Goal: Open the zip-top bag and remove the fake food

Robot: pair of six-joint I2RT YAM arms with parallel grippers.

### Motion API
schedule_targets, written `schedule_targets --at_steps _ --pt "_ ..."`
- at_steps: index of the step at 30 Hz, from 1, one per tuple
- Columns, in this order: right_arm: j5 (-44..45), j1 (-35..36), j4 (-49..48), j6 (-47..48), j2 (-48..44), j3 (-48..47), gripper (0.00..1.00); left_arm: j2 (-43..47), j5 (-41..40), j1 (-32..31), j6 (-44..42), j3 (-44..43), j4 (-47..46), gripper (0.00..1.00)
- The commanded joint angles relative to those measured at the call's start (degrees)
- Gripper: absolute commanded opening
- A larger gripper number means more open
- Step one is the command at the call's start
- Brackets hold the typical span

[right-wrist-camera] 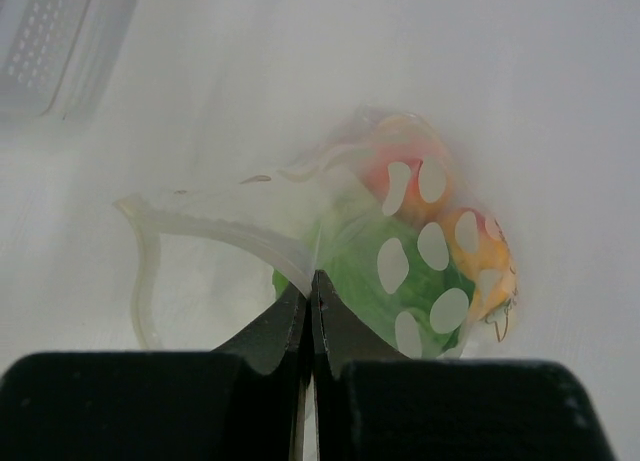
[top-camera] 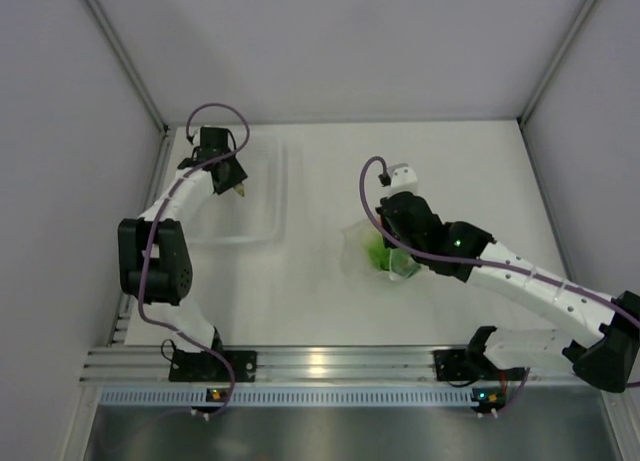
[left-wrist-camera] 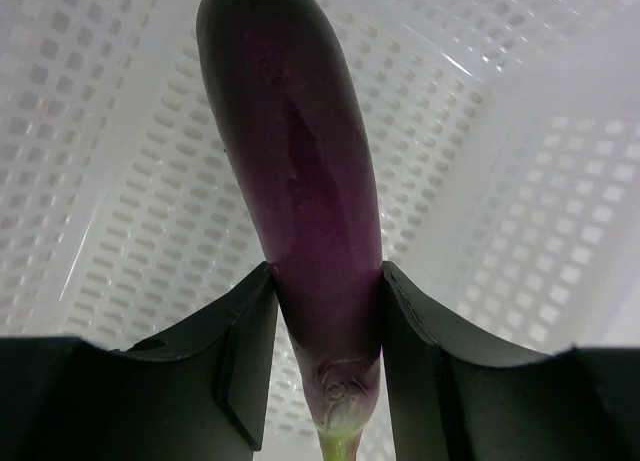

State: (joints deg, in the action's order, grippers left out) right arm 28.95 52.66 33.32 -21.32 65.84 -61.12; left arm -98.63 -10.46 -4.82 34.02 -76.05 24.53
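L gripper (left-wrist-camera: 327, 281): jaws clamped on the eggplant (left-wrist-camera: 300, 161) near its stem end; purple body sticks out past the fingertips. Behind it, perforated floor and wall of the clear tray (left-wrist-camera: 520, 231). Top view puts L gripper over the tray's interior, far-left of table (top-camera: 450, 171). Can't tell if the eggplant tip touches the tray floor.

R gripper (right-wrist-camera: 312, 281): jaws pinched tight on a fold of the zip-top bag (right-wrist-camera: 320, 221) film, at or near the mouth. Mouth rim gapes to the L in wrist view, so the bag is open. Bag lies on the table mid-right, well apart from the tray.

Inside the bag: lettuce (right-wrist-camera: 360, 271) just beyond the R fingertips, two peaches (right-wrist-camera: 400, 171) behind and to the R of it, seen through the dotted film.

Progress, judged:
- Opening: done.
- Eggplant: out of the bag, held over the tray, not yet let go.
- Lettuce + 2 peaches: not yet out.
- Roughly a quarter of the food removed.

Left to do: drop eggplant, L arm goes to the bag for the other three pcs while R pins the film. Risk: floppy film could close over the mouth.
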Motion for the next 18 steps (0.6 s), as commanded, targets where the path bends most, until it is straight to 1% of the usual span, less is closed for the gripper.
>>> schedule_targets --at_steps 1,2,3,5,6,7,9,11,12,13,15,18 --pt "-1.79 -0.99 -3.97 0.67 -1.33 -1.72 0.00 -5.76 3.07 2.79 -1.32 -4.45 -0.36 0.10" --pt "-1.79 -1.07 -3.88 0.84 -1.07 -1.81 0.00 -7.09 3.16 3.06 -1.59 -5.07 -0.28 0.13" --pt "-1.97 -1.07 -3.96 0.84 -1.07 -1.81 0.00 -8.58 4.90 3.58 -1.94 -6.46 -0.10 0.22" --pt "-2.40 -1.07 -3.88 0.93 -1.07 -1.81 0.00 -12.01 7.28 4.38 -1.33 -6.74 -0.19 0.27" --pt "-2.58 -1.07 -3.88 0.93 -1.07 -1.72 0.00 -12.63 7.73 5.16 -0.89 -6.74 -0.28 0.42" --pt "-2.58 -0.99 -3.79 0.93 -1.16 -1.72 0.00 -13.08 7.04 6.04 -0.62 -6.65 -0.19 0.51" --pt "-2.32 -1.16 -3.09 1.11 -1.07 -1.63 0.00 -12.90 6.42 6.05 -0.27 -6.13 -0.28 0.63" --pt "-2.14 -1.16 -2.74 1.11 -1.16 -1.46 0.00 -11.33 5.28 5.96 -0.10 -5.86 -0.36 0.73" --pt "-2.14 -1.25 -2.82 1.02 -1.24 -1.37 0.00 -10.28 5.36 5.96 -0.09 -5.78 -0.36 0.82" --pt "-2.23 -1.34 -2.82 1.02 -1.16 -1.37 0.00 -9.66 5.97 5.96 -0.18 -6.12 -0.28 0.85" --pt "-2.49 -1.34 -3.00 0.76 -1.07 -1.37 0.00 -7.91 7.11 5.96 -0.27 -6.13 -0.36 0.96" --pt "-2.76 -1.34 -3.09 0.67 -0.46 -1.72 0.00 -5.27 9.22 5.96 -0.09 -5.95 -0.36 0.98"
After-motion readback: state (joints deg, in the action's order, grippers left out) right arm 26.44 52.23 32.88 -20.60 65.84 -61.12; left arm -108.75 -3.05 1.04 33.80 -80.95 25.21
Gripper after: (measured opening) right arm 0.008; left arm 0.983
